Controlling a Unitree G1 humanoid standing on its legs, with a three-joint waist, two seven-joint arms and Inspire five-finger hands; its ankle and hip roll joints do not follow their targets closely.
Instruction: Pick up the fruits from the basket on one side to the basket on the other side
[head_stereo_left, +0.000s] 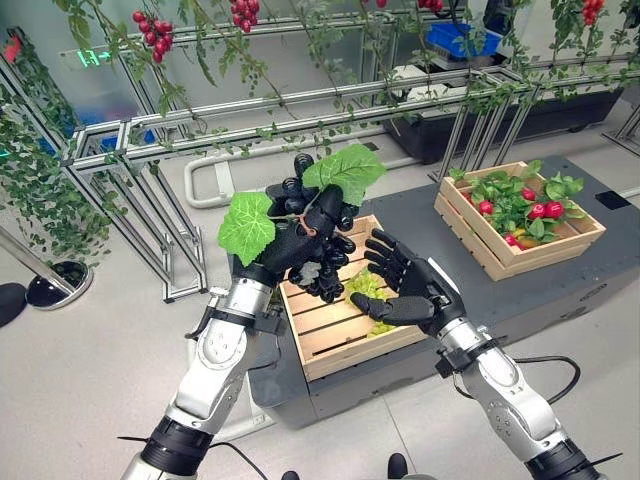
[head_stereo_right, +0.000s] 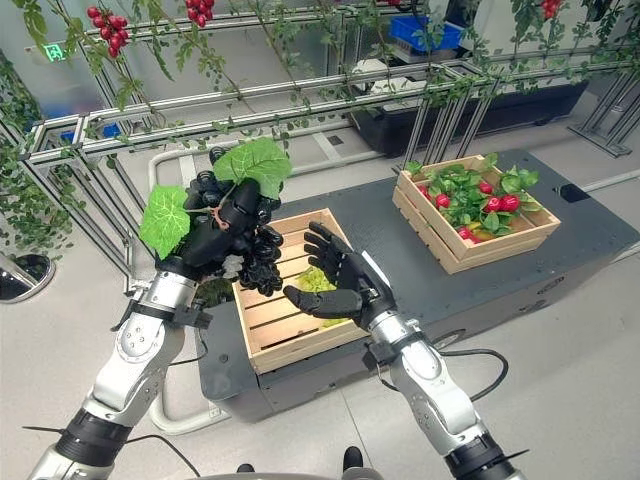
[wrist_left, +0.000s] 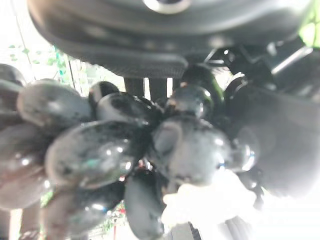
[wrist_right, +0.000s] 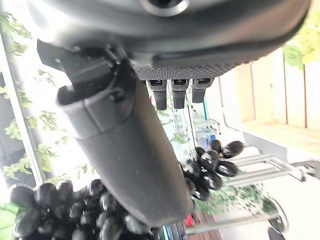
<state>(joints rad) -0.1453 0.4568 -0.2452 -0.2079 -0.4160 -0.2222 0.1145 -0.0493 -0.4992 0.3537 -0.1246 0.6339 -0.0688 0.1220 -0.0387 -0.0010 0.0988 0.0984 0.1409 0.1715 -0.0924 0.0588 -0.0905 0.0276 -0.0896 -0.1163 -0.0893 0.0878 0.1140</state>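
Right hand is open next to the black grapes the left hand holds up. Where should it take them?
Cup the hanging lower berries of the black grape bunch from underneath, right side. The left hand already grips the stem end by the leaves; the right hand waits open, probably well placed.

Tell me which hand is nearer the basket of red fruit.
Right. The right hand hovers open over the near basket, on the side toward the basket of red fruit. The left hand is farther from it, holding dark grapes up.

Dark grey platform (head_stereo_left: 600, 270) with 2 wooden crates: near crate (head_stereo_left: 330, 345), far crate (head_stereo_left: 500, 262) well apart.
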